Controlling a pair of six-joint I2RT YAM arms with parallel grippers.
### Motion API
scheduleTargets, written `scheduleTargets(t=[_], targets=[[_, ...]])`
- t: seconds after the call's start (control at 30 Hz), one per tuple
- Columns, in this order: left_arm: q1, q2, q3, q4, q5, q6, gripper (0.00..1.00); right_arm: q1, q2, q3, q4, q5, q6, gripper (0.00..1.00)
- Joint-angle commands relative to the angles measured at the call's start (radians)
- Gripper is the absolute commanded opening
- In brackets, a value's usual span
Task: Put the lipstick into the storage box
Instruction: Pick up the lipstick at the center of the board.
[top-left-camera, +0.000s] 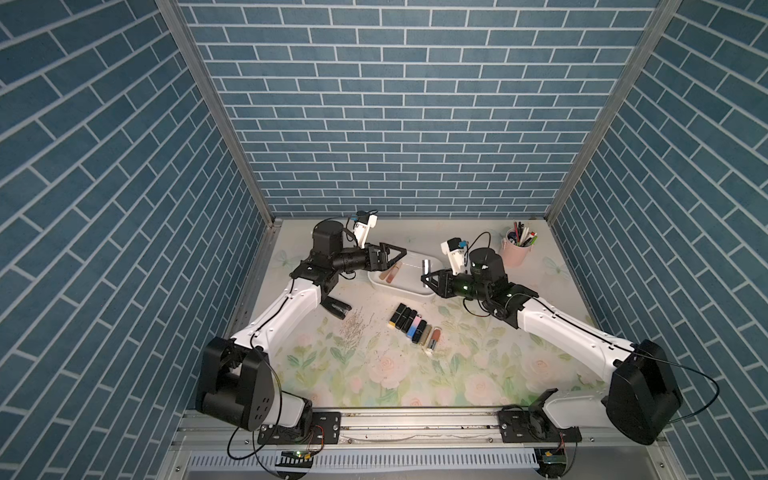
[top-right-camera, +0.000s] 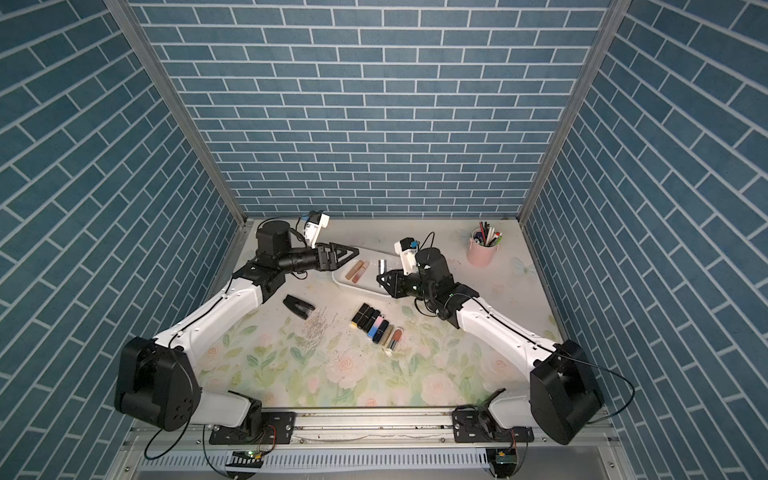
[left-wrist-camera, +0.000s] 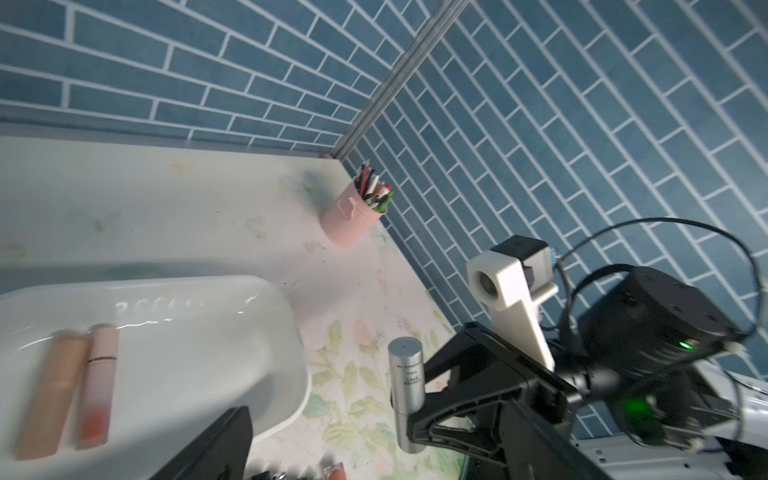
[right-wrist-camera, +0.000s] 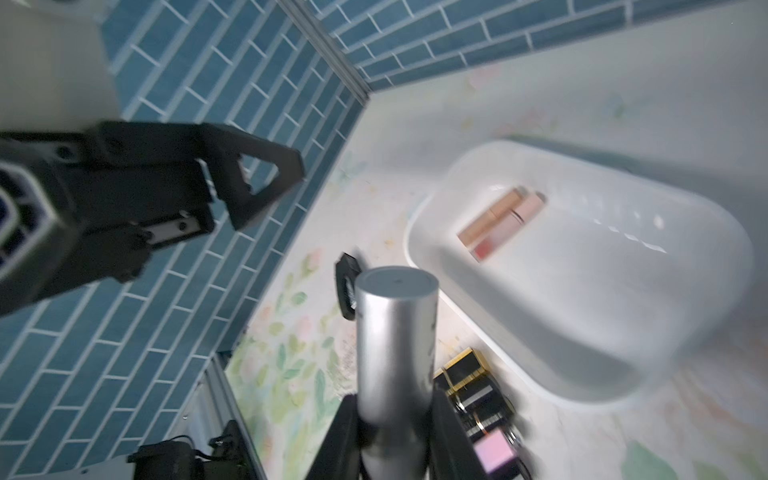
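The white storage box (top-left-camera: 399, 291) stands at the back centre, and two pinkish lipstick tubes (top-left-camera: 390, 272) lie side by side in its left end. My right gripper (top-left-camera: 426, 280) is shut on a silver lipstick (top-left-camera: 425, 272), holding it upright by its lower part over the box's right half. The wrist view shows that silver tube (right-wrist-camera: 395, 332) between the fingers, with the box (right-wrist-camera: 582, 311) beyond it. My left gripper (top-left-camera: 400, 254) hangs open and empty above the box's left end. One of its fingers (left-wrist-camera: 216, 449) shows beside the box (left-wrist-camera: 249, 316).
A row of several lipsticks (top-left-camera: 413, 328) lies on the floral mat in front of the box. A pink pen cup (top-left-camera: 516, 249) stands at the back right. A black clip-like object (top-left-camera: 336, 307) and a dried sprig (top-left-camera: 353, 330) lie at the left.
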Motion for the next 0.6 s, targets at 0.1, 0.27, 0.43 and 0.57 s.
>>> scheduleTargets(t=[0.1,0.27,0.43,0.57], targets=[[0.010,-0.060,-0.020,0.199,0.154,-0.068,1.00,-0.021,-0.008,-0.026,0.361,-0.260,0.029,0.14],[0.001,-0.086,-0.016,0.221,0.180,-0.083,0.99,-0.021,-0.004,-0.043,0.476,-0.328,0.085,0.14],[-0.037,-0.081,0.006,0.178,0.186,-0.057,0.92,-0.021,-0.021,-0.051,0.500,-0.330,0.097,0.13],[-0.073,-0.070,0.015,0.169,0.177,-0.049,0.84,-0.018,-0.033,-0.058,0.508,-0.334,0.105,0.13]])
